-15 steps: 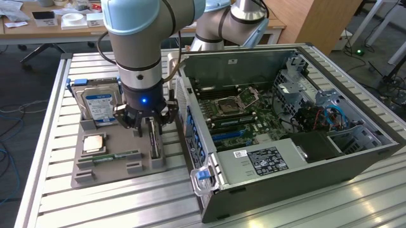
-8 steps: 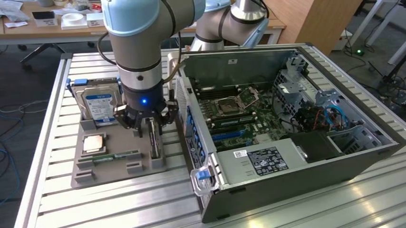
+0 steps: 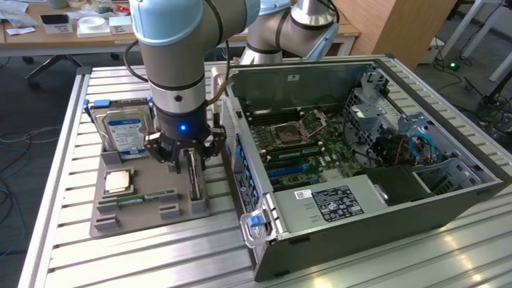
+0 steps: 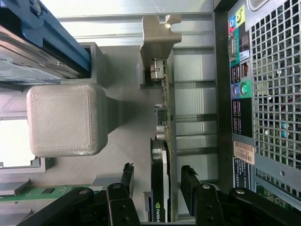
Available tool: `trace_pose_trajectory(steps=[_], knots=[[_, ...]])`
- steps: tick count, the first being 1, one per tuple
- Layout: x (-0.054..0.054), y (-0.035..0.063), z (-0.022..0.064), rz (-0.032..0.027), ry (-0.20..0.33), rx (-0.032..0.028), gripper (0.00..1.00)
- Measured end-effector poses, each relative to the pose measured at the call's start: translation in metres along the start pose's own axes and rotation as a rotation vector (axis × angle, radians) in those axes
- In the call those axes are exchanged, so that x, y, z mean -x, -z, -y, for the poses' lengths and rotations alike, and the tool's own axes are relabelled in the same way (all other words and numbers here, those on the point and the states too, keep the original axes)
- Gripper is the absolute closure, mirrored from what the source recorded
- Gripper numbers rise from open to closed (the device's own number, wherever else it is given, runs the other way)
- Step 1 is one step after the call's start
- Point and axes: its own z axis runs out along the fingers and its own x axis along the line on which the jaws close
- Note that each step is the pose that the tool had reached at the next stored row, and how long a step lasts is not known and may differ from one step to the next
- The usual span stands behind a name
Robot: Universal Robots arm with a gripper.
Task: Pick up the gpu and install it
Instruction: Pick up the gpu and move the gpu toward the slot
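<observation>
Hovering with its fingers apart, the gripper (image 3: pixel 192 161) is straddling the gpu (image 3: pixel 194 180), one finger on each side and not clamped on it. The gpu (image 4: pixel 164 141) is standing on edge in a grey holder (image 3: pixel 152 213), with its silver bracket (image 4: pixel 157 33) pointing away from the gripper (image 4: pixel 157 174). A hard drive (image 3: pixel 128 129) and a RAM stick (image 3: pixel 148 197) are sitting in the same holder. An open case (image 3: pixel 360 168) is lying just beside it, towards the exterior view's right. Everything is resting on a slatted aluminium table (image 3: pixel 120 261). Behind it, wooden desks (image 3: pixel 48 36) are carrying small items, and cables (image 3: pixel 12 174) are trailing over the floor.
</observation>
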Motion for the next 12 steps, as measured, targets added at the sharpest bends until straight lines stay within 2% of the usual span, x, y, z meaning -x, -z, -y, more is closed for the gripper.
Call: trace_pose_trajectory(steps=[9, 10, 11, 12], knots=[[0.0001, 0.0, 0.0, 0.0, 0.0, 0.0001, 0.48], [0.0001, 0.0, 0.0, 0.0001, 0.0, 0.0001, 0.55], [0.0001, 0.0, 0.0, 0.0, 0.0, 0.0001, 0.55], [0.0001, -0.0001, 0.0, 0.0001, 0.0, 0.0001, 0.61]])
